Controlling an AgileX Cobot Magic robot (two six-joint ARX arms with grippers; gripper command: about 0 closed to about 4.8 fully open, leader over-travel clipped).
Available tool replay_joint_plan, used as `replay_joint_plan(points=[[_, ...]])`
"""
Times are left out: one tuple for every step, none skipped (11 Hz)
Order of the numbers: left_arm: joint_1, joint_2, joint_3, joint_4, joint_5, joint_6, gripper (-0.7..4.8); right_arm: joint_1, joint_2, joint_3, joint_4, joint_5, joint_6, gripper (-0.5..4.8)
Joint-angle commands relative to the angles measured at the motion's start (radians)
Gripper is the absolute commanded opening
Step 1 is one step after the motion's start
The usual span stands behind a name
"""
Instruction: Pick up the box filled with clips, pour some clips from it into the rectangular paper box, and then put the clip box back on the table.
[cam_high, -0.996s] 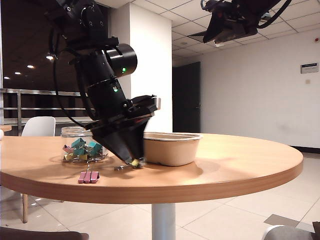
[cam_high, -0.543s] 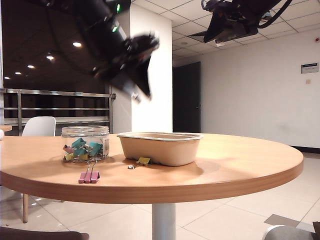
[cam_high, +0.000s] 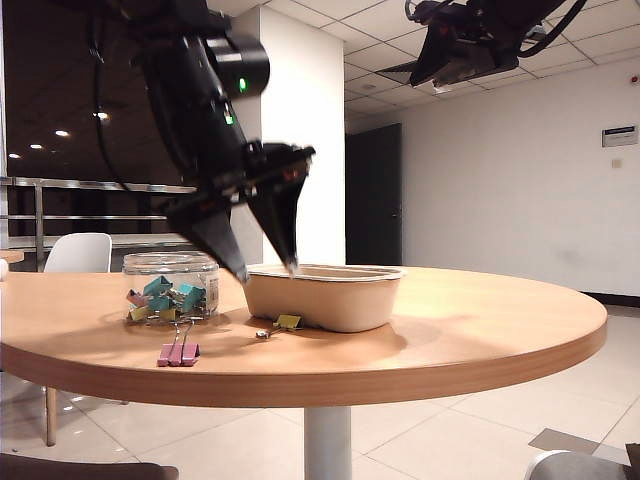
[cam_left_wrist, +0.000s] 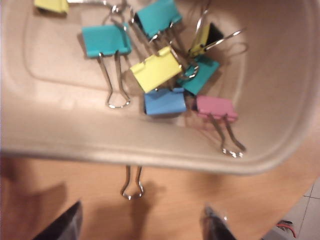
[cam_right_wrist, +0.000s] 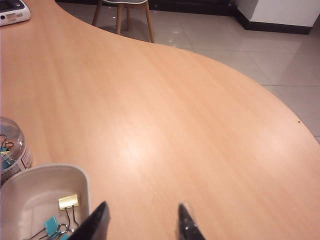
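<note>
Clip box (cam_high: 171, 287): clear round jar, upright on the tabletop (cam_high: 480, 320), just beside the left end of the rectangular paper box (cam_high: 325, 296); I see clips (cam_high: 160, 298) inside it. No hand touches it.

Rectangular paper box: from the left wrist view I count a cluster of clips (cam_left_wrist: 159, 67) on its floor, in teal, yellow, blue and pink. I judge the pour done and the jar returned.

Strays: one yellow clip (cam_high: 287, 322) on the tabletop against the front wall of the paper box; one pink clip (cam_high: 177, 353) lying near the front edge of the tabletop.

Left hand (cam_high: 268, 265): above the near rim of the paper box, fingers spread wide, carrying nothing.

Right hand (cam_right_wrist: 140, 222): raised well above the tabletop at the far side, fingers partly apart, empty.

Remaining, as I judge it: nothing in the task proper, unless the strays are to be gathered.
</note>
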Motion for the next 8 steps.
replay_joint_plan(points=[[-0.006, 0.106, 0.003, 0.119, 0.008, -0.010, 3.15, 0.000, -0.007, 0.005, 0.022, -0.002, 0.001, 1.80], [-0.006, 0.108, 0.003, 0.156, 0.004, -0.011, 3.15, 0.000, -0.007, 0.005, 0.034, -0.002, 0.001, 1.80], [-0.006, 0.112, 0.003, 0.163, 0.005, -0.012, 3.15, 0.000, -0.007, 0.005, 0.038, -0.002, 0.001, 1.80], [-0.006, 0.124, 0.002, 0.166, 0.008, -0.029, 3.15, 0.000, -0.007, 0.009, 0.043, -0.002, 0.001, 1.80], [-0.006, 0.125, 0.002, 0.167, 0.009, -0.029, 3.14, 0.000, -0.007, 0.009, 0.043, -0.002, 0.001, 1.80], [-0.006, 0.130, 0.002, 0.174, 0.009, -0.035, 3.09, 0.000, -0.007, 0.010, 0.043, -0.002, 0.001, 1.80], [-0.007, 0.130, 0.002, 0.165, 0.012, -0.035, 3.05, 0.000, -0.007, 0.010, 0.045, -0.002, 0.001, 1.80], [-0.007, 0.130, 0.002, 0.147, 0.031, -0.035, 2.24, 0.000, -0.007, 0.010, 0.048, -0.002, 0.001, 1.80]])
